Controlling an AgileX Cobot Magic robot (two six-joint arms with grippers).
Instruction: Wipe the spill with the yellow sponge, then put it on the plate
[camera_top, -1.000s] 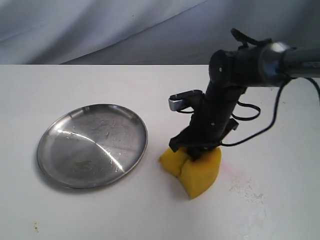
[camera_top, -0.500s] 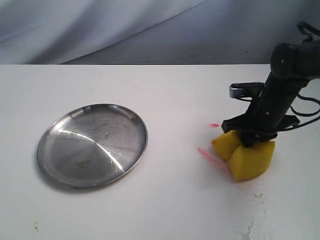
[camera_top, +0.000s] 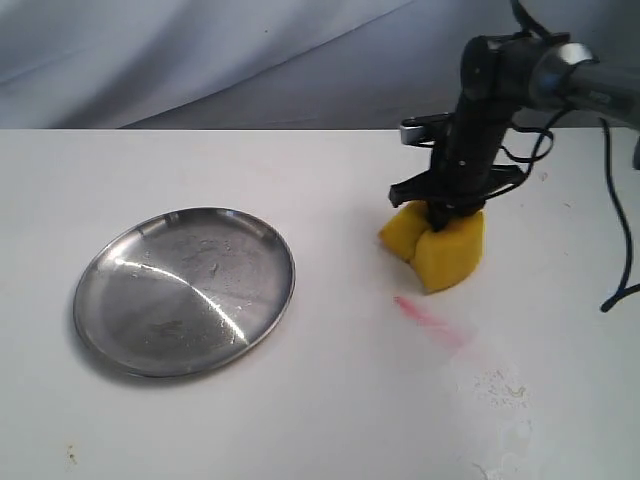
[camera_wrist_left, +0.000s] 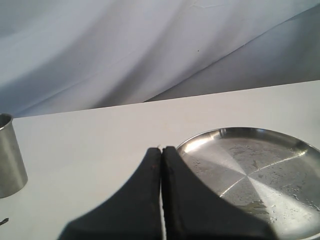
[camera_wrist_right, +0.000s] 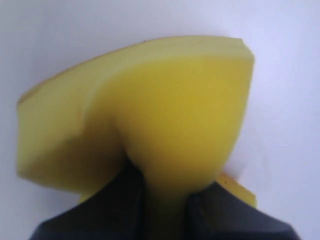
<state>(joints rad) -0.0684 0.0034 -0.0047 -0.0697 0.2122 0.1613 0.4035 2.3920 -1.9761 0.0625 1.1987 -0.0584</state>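
Yellow foam bulges on both sides of the right gripper (camera_top: 440, 212), whose fingers pinch the yellow sponge (camera_top: 435, 245) through its middle so that it folds into two lobes. The right arm enters from the upper right of the exterior view and bends sharply at the wrist. Its last link points almost straight down, with black cables looping beside it. The sponge's underside meets the white table (camera_top: 300, 420) well to the right of the plate (camera_top: 185, 290), with bare tabletop between them.

The exterior view shows one arm, one sponge, one plate and one red-pink streak (camera_top: 430, 318). The streak lies just in front of the sponge without touching it.

In the left wrist view the left gripper (camera_wrist_left: 161, 155) has its two black fingers pressed flat together with nothing between them. The plate (camera_wrist_left: 250, 165) lies just beyond their tips, cut off by the frame edge, and one metal cup (camera_wrist_left: 10, 155) stands apart, half out of frame.

The right wrist view is nearly filled by the sponge (camera_wrist_right: 150, 115), squeezed into the right gripper (camera_wrist_right: 162, 200), which hides the table under it.

Faint pale mottling (camera_top: 497, 385) sits beyond the streak's near end; it may be wet residue, but I cannot tell, and the spill itself cannot be made out.
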